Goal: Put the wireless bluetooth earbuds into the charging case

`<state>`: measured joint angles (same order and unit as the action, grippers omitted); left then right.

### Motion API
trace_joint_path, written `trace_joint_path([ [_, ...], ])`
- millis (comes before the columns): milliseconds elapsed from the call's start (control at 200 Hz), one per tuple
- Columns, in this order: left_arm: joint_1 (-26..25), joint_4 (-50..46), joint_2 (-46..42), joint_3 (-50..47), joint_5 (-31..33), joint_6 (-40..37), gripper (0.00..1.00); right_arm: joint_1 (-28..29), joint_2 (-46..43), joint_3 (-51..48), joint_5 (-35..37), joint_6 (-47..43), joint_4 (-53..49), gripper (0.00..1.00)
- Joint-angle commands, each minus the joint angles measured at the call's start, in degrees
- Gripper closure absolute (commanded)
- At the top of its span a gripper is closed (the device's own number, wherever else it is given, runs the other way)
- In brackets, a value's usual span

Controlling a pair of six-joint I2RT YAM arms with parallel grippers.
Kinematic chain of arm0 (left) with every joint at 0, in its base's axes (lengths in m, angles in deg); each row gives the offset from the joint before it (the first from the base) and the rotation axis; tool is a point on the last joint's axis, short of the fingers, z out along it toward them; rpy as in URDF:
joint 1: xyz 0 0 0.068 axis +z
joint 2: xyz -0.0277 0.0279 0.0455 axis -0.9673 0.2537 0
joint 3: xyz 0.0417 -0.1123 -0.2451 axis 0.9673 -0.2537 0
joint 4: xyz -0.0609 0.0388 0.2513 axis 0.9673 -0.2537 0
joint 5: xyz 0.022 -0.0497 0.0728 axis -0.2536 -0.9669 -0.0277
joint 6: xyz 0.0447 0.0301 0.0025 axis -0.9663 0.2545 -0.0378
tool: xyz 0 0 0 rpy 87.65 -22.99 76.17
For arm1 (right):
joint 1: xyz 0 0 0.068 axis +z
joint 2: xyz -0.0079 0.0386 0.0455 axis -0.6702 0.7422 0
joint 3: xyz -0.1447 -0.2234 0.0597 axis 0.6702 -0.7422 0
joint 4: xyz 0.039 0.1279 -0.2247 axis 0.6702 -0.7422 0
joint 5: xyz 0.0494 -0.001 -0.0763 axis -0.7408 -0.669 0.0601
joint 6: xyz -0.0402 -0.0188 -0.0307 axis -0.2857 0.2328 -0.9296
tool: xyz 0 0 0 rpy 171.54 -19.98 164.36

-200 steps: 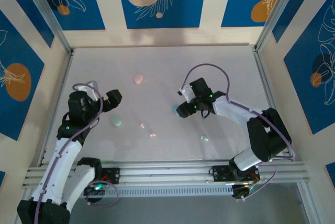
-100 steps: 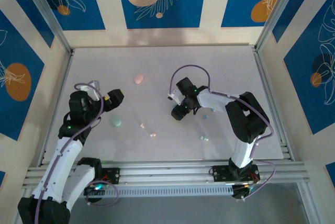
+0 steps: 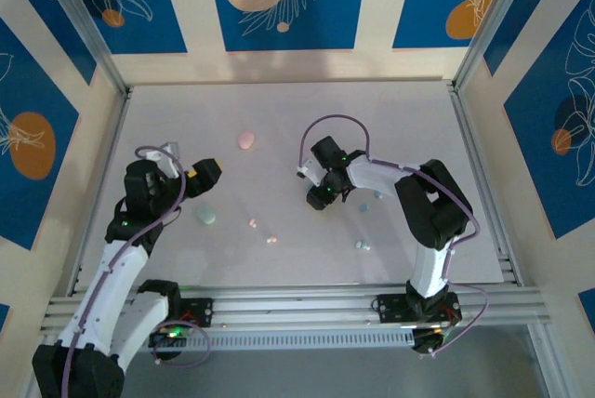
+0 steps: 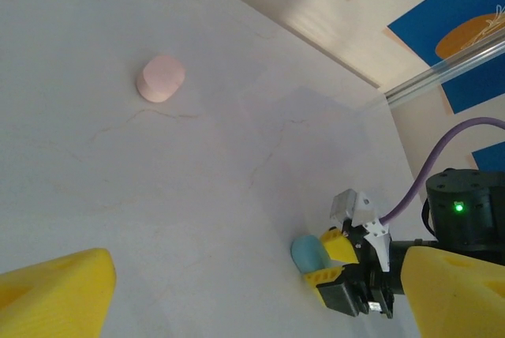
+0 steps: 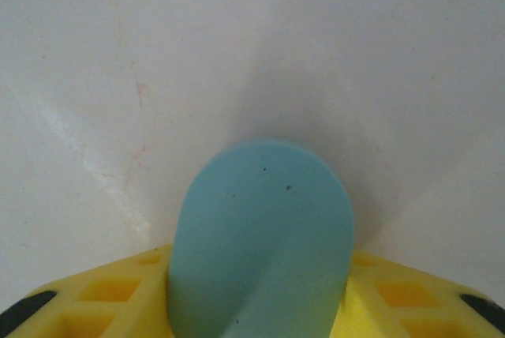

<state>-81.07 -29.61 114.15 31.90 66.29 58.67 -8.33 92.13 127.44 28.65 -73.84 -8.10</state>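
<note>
In the right wrist view a rounded pale blue charging case [image 5: 264, 227] stands on end on the white table, with my right gripper [image 5: 260, 291] shut on it between its yellow fingers. The left wrist view shows that same blue case [image 4: 306, 253] held by the right gripper [image 4: 333, 263]. From above, the right gripper [image 3: 320, 196] sits mid-table. Two tiny pink earbuds [image 3: 252, 223] [image 3: 271, 238] lie left of it. Pale blue earbuds [image 3: 363, 205] [image 3: 361, 245] lie to its right. My left gripper [image 3: 201, 175] hangs open and holds nothing, its yellow fingers [image 4: 55, 294] wide apart.
A pink case [image 3: 245, 140] [image 4: 160, 78] lies at the back of the table. A pale mint case [image 3: 205, 217] rests just below the left gripper. Another small blue bud [image 3: 378, 196] lies by the right forearm. Metal frame rails [image 3: 474, 165] border the table.
The right arm has folded in and its gripper has slid left onto the blue case, now covering it from above. The left gripper has barely moved.
</note>
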Motion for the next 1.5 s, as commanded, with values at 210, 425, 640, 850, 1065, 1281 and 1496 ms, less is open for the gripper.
trace_joint_path([
  [210,-2.28,3.8,4.23,0.59,-7.46,3.37,0.13,1.72,-17.53,-9.2,-13.67,-4.4,12.33,0.57],
  [425,-10.83,4.0,9.88,5.4,-11.28,3.13,0.14,4.15,-30.26,-14.64,-17.25,-12.16,18.78,0.58],
  [640,-23.74,7.14,16.27,12.95,-9.35,2.17,0.12,5.57,-34.68,-13.69,-16.52,-13.73,17.68,0.59],
  [850,-28.48,5.95,21.63,16.58,-6.73,1.34,0.2,5.88,-35.81,-13.95,-16.65,-13.11,18.92,0.59],
  [1065,-30.03,3.23,24.21,18.59,-6.08,-0.2,0.27,5.88,-35.82,-14.22,-16.12,-11.95,20.37,0.58],
  [1281,-31.31,3.75,26.02,19.64,-6.37,0.1,0.42,5.88,-35.73,-14.44,-15.63,-11.5,21.1,0.58],
  [1496,-32.08,5.75,27.0,19.35,-5.98,2.01,0.61,5.97,-35.91,-14.7,-16.23,-11.32,21.18,0.56],
])
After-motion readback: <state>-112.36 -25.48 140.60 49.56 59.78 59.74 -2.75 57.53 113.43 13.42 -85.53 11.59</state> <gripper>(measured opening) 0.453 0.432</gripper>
